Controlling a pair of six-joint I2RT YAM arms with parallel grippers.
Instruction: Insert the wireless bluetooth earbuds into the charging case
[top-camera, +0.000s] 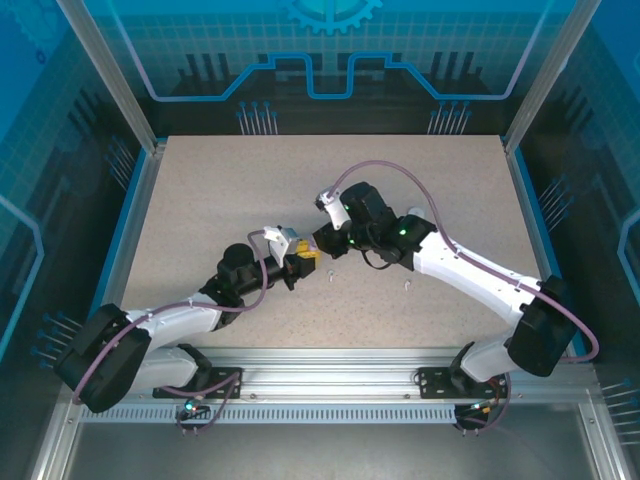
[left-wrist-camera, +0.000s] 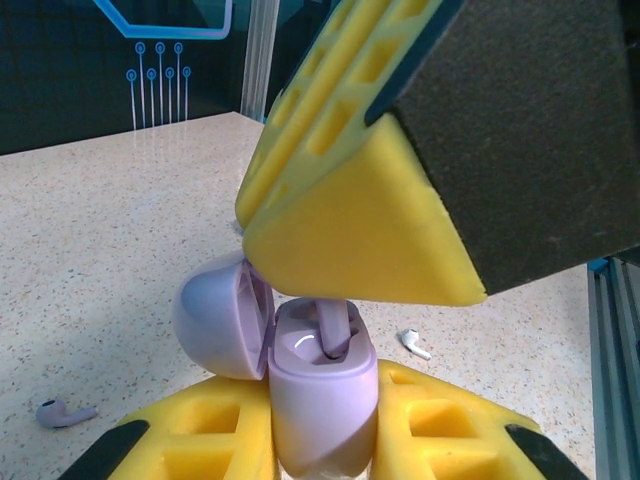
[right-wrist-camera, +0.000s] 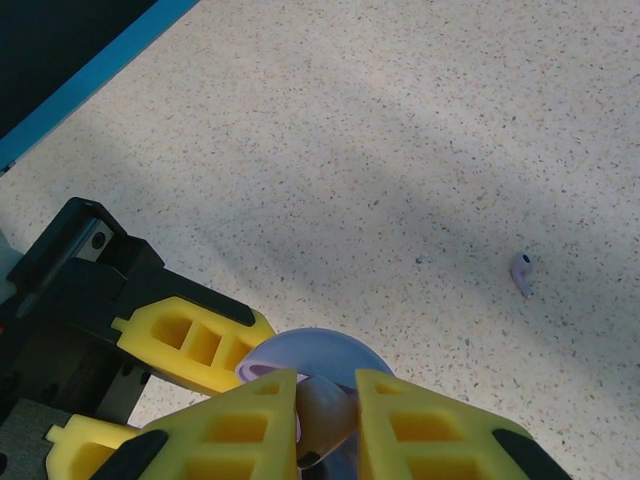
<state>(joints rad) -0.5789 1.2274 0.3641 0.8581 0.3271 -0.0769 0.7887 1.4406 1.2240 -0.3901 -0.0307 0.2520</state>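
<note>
The charging case (left-wrist-camera: 322, 395) is clamped upright in the left tool (left-wrist-camera: 320, 440), lid open, so that a socket is offered. One purple earbud (left-wrist-camera: 333, 325) is pinched by the right tool (right-wrist-camera: 325, 420), stem already in the socket. Another bud (right-wrist-camera: 522, 272) lies apart on the bench (right-wrist-camera: 400, 150).

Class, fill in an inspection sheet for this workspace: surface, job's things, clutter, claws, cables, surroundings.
Surface: speckled beige table, flat.
Job's things: open purple case; held bud entering it; loose purple bud and white bud lying on the table.
Clutter: a round white object behind the right arm.
Claws: left claw shut on the case; right claw shut on the held bud.
Cables: a purple cable loops along each arm.
Surroundings: blue panels, metal frame.
</note>
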